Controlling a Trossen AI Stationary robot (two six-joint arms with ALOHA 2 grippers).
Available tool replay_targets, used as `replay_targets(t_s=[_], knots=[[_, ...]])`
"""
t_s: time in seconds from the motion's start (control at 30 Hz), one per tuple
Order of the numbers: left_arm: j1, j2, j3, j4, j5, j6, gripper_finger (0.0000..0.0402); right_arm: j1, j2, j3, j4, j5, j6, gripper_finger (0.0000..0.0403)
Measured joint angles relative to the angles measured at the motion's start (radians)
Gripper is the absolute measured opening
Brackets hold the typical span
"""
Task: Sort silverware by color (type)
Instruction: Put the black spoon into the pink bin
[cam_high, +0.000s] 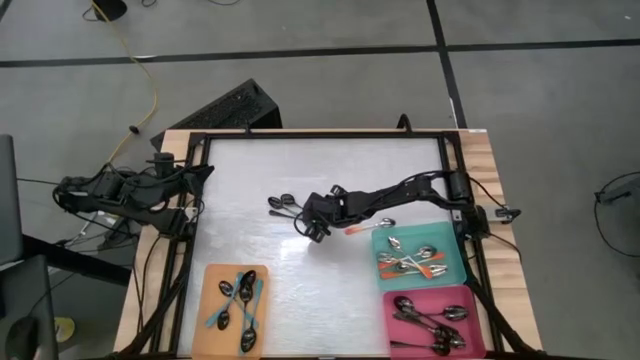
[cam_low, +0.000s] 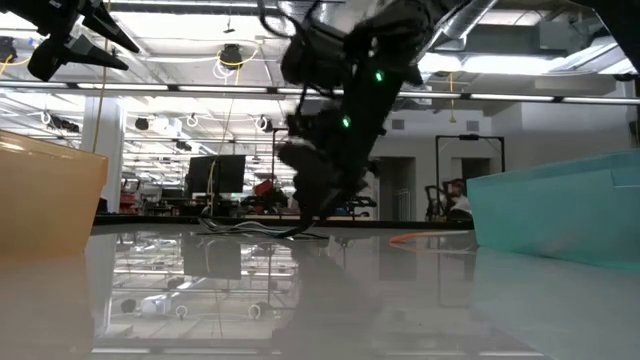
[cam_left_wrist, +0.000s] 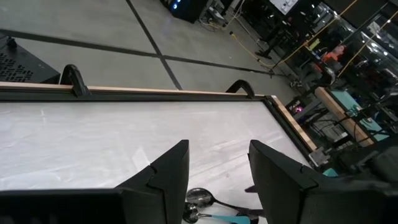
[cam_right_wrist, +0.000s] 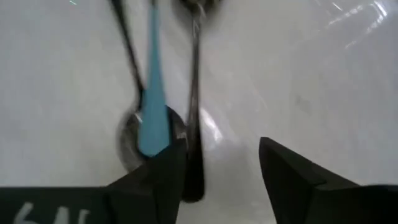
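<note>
A small cluster of spoons lies flat mid-table. In the right wrist view it shows as a teal-handled spoon between two dark metal ones. My right gripper is open and hovers low just to the right of them. One finger stands over the near ends of the teal and dark spoons. An orange-red-handled spoon lies under the right arm, beside the teal tray. My left gripper waits open at the table's left edge.
An orange tray at the near left holds teal-handled spoons. A teal tray at the right holds orange-handled spoons. A pink tray at the near right holds dark metal spoons. A black frame rims the white table.
</note>
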Motion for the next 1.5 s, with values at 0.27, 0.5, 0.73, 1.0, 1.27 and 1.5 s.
replay_targets(t_s=[0.27, 0.5, 0.73, 1.0, 1.27, 1.5], knots=[[0.0, 0.0, 0.0, 0.0, 0.0, -0.002, 0.0151, 0.004, 0.0, -0.077, 0.093, -0.014, 0.04, 0.0207], [0.0, 0.0, 0.0, 0.0, 0.0, -0.003, 0.0151, 0.003, -0.001, -0.077, 0.093, -0.041, 0.047, 0.0144], [0.0, 0.0, 0.0, 0.0, 0.0, -0.015, 0.0151, 0.003, -0.004, -0.076, 0.089, -0.071, 0.043, 0.0012], [0.0, 0.0, 0.0, 0.0, 0.0, -0.015, 0.0151, 0.009, -0.005, -0.072, 0.084, -0.07, 0.043, 0.0005], [0.0, 0.0, 0.0, 0.0, 0.0, -0.015, 0.0151, 0.045, -0.002, -0.033, 0.075, -0.091, 0.01, 0.0022], [0.0, 0.0, 0.0, 0.0, 0.0, -0.015, 0.0151, 0.093, -0.002, -0.029, 0.103, -0.006, -0.16, 0.0102]])
